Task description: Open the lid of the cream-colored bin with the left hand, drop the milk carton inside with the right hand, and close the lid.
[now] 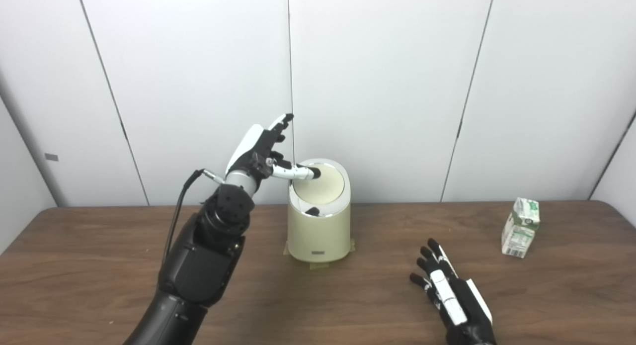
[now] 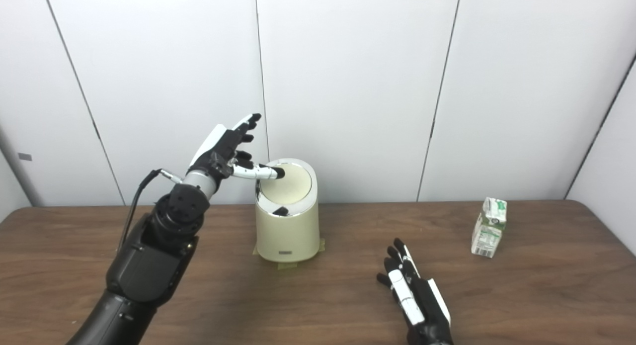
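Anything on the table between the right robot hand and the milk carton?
No. Between the right robot hand and the milk carton lies only bare table, in both eye views.

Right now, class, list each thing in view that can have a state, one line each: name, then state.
bin lid: shut, one left finger over its top
cream-colored bin: upright on the table
milk carton: upright, untouched, top crumpled
left hand: raised, open, holding nothing
right hand: held above the table, open
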Motion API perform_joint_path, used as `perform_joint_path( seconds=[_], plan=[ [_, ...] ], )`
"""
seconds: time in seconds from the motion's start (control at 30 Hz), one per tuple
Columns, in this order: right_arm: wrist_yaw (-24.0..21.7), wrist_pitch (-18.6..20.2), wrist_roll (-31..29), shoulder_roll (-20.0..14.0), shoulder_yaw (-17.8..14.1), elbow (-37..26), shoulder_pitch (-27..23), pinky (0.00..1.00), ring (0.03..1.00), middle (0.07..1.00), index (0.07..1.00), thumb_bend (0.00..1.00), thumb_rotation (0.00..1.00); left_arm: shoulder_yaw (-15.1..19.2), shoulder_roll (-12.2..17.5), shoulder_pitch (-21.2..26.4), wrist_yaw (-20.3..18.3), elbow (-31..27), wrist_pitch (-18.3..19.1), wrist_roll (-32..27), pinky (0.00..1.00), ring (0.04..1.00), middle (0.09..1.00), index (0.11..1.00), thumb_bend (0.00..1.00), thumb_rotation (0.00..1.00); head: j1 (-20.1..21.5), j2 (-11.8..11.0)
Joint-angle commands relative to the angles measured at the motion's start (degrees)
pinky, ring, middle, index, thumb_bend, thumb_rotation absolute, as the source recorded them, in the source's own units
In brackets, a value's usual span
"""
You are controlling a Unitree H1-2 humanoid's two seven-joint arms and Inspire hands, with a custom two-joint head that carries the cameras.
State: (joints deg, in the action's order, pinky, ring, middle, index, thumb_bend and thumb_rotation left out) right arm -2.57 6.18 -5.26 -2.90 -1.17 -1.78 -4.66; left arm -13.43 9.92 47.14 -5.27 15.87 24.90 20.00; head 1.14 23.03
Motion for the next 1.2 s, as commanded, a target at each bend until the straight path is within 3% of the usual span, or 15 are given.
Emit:
perform_joint_path(
  seconds=[0.0, 0.17, 0.27, 0.47, 0.7, 0.77, 0.9, 1.0, 1.17],
  plan=[
    [-0.5, -0.7, -0.4, 0.4, 0.1, -0.3, -0.9, 0.86, 0.960, 0.974, 1.000, 0.63, 0.80, -0.3, 1.1, 4.0, 0.6, 0.8, -3.7, 1.4, 0.74, 0.909, 0.969, 0.966, 0.82, 0.01, 0.0, 0.0],
    [-0.1, -0.2, 0.0, 0.7, 0.5, -1.2, -0.8, 0.85, 0.957, 0.970, 1.000, 0.64, 0.80, -3.1, 1.4, 6.2, 1.1, 5.6, -6.8, 4.8, 0.74, 0.886, 0.942, 0.947, 0.85, 0.00, 0.2, 0.6],
    [0.6, 0.1, 0.4, 1.1, 0.4, -1.8, -0.8, 0.86, 0.953, 0.961, 0.999, 0.57, 0.89, -4.7, 1.3, 6.7, 1.9, 7.6, -7.2, 7.2, 0.74, 0.878, 0.931, 0.946, 0.87, 0.00, 0.2, 0.9],
    [1.5, 1.0, 1.2, 1.6, 0.1, -3.7, -0.3, 0.87, 0.953, 0.961, 1.000, 0.54, 0.96, -6.6, 1.1, 6.0, 3.2, 8.8, -8.8, 11.0, 0.78, 0.908, 0.931, 0.952, 0.86, 0.00, 0.2, 1.7],
    [1.2, -0.3, 0.0, 1.8, -0.4, -4.8, 0.1, 0.83, 0.957, 0.965, 1.000, 0.54, 0.97, -9.5, 1.8, 5.7, 4.4, 10.2, -11.8, 15.8, 0.81, 0.919, 0.947, 0.955, 0.85, 0.00, 0.7, 2.7],
    [1.1, -0.5, -0.7, 1.8, -0.7, -4.6, 0.1, 0.84, 0.961, 0.967, 1.000, 0.55, 0.96, -11.0, 2.4, 5.8, 4.6, 10.6, -12.5, 18.1, 0.82, 0.922, 0.955, 0.958, 0.85, 0.00, 0.7, 2.7],
    [0.9, -0.7, -1.5, 1.6, -1.0, -4.5, 0.1, 0.86, 0.968, 0.969, 1.000, 0.57, 0.93, -18.3, 5.1, 6.7, 3.4, 11.3, -12.7, 28.2, 0.83, 0.901, 0.933, 0.975, 0.93, 0.01, 0.4, 3.2],
    [1.2, -2.0, -0.2, 1.3, -0.7, -4.0, 0.2, 0.85, 0.957, 0.962, 0.999, 0.59, 0.93, -22.0, 6.1, 6.8, 2.1, 11.4, -12.1, 32.8, 0.86, 0.901, 0.927, 0.982, 0.98, 0.00, 0.3, 3.3],
    [1.3, -3.1, 0.7, 1.2, -0.7, -3.7, 0.3, 0.86, 0.946, 0.949, 0.995, 0.60, 0.92, -22.6, 6.3, 6.3, -0.1, 10.6, -10.9, 34.9, 0.88, 0.905, 0.925, 0.986, 0.98, 0.00, 0.1, 3.6]
  ],
)
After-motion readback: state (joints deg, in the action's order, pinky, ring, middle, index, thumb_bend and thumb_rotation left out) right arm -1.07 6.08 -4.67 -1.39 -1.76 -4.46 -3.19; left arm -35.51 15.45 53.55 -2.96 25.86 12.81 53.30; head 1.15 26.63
